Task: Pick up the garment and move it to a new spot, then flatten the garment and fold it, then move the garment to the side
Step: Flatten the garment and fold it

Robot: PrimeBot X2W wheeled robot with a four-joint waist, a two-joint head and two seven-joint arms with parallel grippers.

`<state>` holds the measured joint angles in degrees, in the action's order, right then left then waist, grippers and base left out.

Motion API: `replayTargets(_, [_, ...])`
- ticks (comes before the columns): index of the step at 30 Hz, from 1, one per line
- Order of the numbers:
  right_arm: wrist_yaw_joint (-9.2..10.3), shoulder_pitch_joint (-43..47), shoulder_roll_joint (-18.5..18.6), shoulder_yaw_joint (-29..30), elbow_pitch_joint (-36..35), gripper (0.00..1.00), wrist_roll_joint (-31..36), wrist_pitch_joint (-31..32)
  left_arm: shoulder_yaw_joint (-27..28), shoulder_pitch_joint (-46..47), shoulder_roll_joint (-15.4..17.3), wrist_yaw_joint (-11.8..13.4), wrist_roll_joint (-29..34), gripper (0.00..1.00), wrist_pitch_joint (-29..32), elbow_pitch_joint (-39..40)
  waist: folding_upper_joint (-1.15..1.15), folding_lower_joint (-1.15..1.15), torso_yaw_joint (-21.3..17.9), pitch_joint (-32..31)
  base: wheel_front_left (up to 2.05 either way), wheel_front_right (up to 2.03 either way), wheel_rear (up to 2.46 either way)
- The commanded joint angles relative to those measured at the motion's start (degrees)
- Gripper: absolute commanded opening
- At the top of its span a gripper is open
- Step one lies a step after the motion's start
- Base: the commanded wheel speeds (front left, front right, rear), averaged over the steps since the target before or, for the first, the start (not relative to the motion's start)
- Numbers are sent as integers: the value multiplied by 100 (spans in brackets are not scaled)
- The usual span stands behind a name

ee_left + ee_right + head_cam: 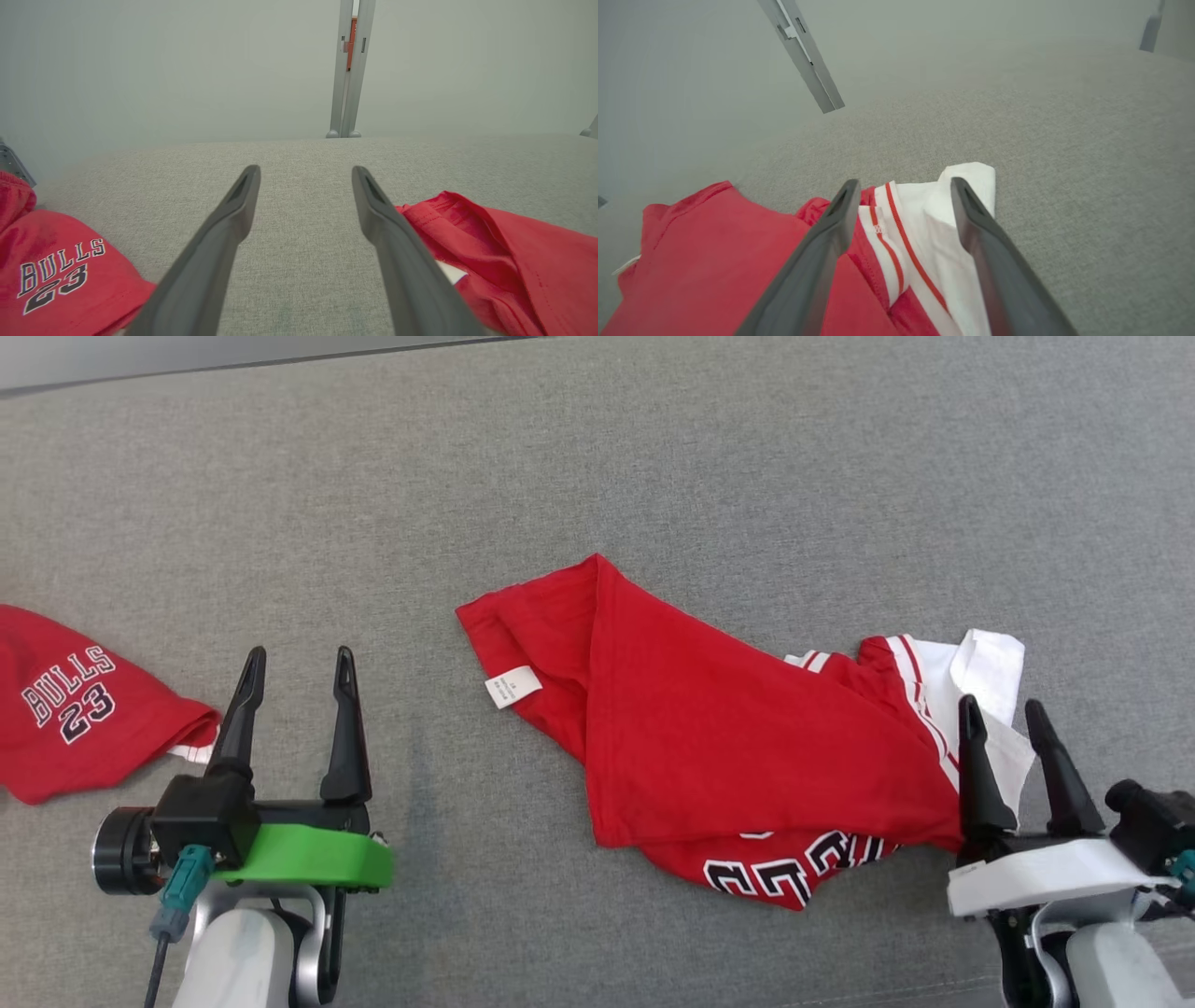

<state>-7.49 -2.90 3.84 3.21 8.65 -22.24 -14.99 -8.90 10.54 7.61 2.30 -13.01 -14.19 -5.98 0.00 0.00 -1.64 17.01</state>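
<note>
- Head view: I am looking down at the garment (pixel 747 747), which is lying crumpled in the middle of the grey cloth surface (pixel 653 457), folded over itself in a rough triangle.
- The left gripper (pixel 299 658) is hovering over bare surface with its fingers spread wide and nothing between them. It is sitting between the garment and the other shirt (pixel 75 709) at the far left.
- The right gripper (pixel 1001 707) is hanging at the garment's right end, fingers apart and gripping nothing, just over the white sleeve (pixel 990 667).
- I am judging the garment as laid in its spot and the flattening as the step in hand. The next move is calling for each gripper to pinch an opposite edge and draw the fold open.
- Left wrist view: I am seeing thin red knit with a stitched hem just beside the right-hand finger, and a white label (pixel 513 686) partly hidden behind that finger. The surface is showing a fine woven grain.
- Right wrist view: the open fingers are straddling the white panel with its red stripes. The cloth here is bunching in soft ridges, so I am expecting it to slip and drag rather than slide flat.
- A grey metal post (pixel 803 51) is standing beyond the surface's far edge.
</note>
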Motion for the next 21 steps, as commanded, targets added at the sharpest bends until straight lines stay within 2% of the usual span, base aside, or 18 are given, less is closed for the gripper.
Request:
replayTargets(1, [1, -100, 149, -25, -119, 100, 229, 12, 28, -82, 19, 33, -20, 100, -4, -14, 0, 0, 42, -74, 0, 0, 0])
replayTargets(7, [0, -314, 508, -281, -651, 100, 741, 534, 65, -259, 35, 119, -41, 100, -35, -18, 0, 0, 158, -259, 0, 0, 0])
replayTargets(12, [0, -180, 498, -321, -915, 100, 773, 805, 63, -442, 60, 150, -62, 100, -40, -14, 0, 0, 249, -420, 0, 0, 0])
replayTargets(21, [0, -14, 438, -292, -1072, 100, 723, 916, 29, -563, 79, 206, -94, 100, -26, 48, 0, 0, 273, -480, 0, 0, 0])
